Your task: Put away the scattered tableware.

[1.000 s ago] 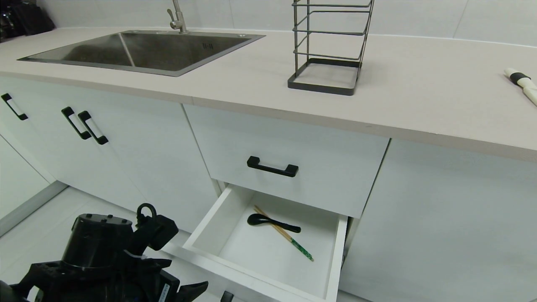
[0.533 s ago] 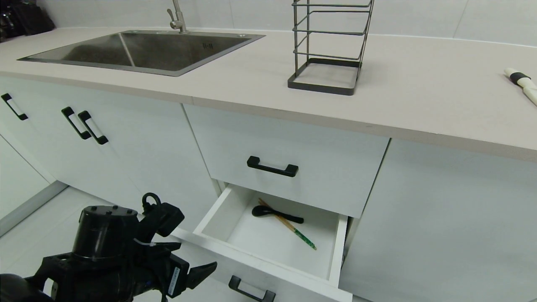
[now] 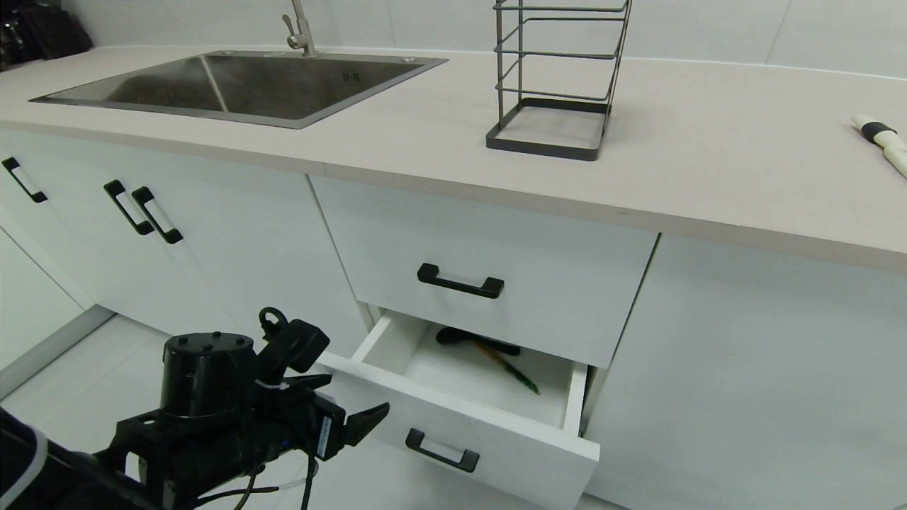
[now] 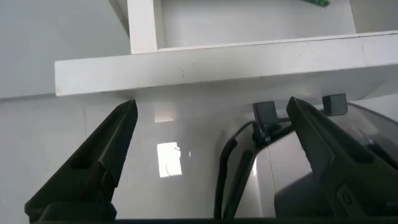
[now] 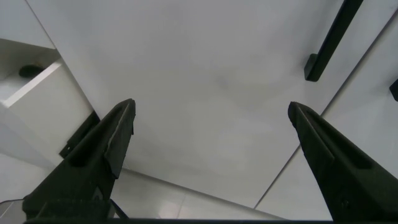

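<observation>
One spoon lies in drawer beyond left claw.

The upper drawer overhangs the partly open lower drawer, leaving a narrow opening.

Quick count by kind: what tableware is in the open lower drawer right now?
black spoon: 1
chopsticks: 1 set (the single sticks cannot be told apart in the head view)
Total: 2 items

Bright even light, drawer shaded inside (softly), floor glare patch
</observation>
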